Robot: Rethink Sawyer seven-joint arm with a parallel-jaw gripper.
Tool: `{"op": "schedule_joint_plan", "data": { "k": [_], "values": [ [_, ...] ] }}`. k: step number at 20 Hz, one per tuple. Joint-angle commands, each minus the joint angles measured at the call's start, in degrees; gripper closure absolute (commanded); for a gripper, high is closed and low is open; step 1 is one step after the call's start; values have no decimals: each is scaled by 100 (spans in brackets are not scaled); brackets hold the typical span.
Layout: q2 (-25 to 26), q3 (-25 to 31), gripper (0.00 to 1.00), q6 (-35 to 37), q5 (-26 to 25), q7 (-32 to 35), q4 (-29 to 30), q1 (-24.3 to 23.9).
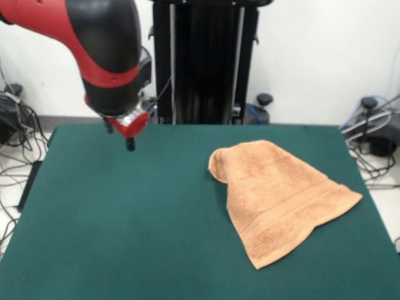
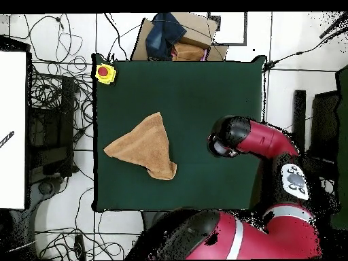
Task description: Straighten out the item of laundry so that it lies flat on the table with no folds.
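The towel (image 1: 278, 200) was not yet flat: it lay on the green table (image 1: 125, 225) gathered into a rough cone shape, with a rounded bunched corner at its far end and the striped band running along its wide near edge. So the step in hand, as I judge it, was the approach before a grasp, because nothing was held and the arm hung over bare felt.

The gripper (image 1: 130, 142) was above the table about midway from front to back, and the towel lay well apart from it, toward the other side of the table and about as far from the front camera. The fingers were apart; two small dark tips showed under the red wrist.

The next move probably called for travelling across to the bunched corner, coming down on it and pulling it outward to open the fold.
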Motion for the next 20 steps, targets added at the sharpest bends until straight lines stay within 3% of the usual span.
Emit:
{"op": "schedule_joint_plan", "data": {
  "k": [1,5,15,20],
  "values": [
    [156,758,0,-419,-80,-86,538,257],
    [445,940,0,-600,-40,-52,376,181],
    [567,1312,0,-531,253,180,338,212],
    [475,1911,0,-135,100,-897,435,-177]
  ]
}}
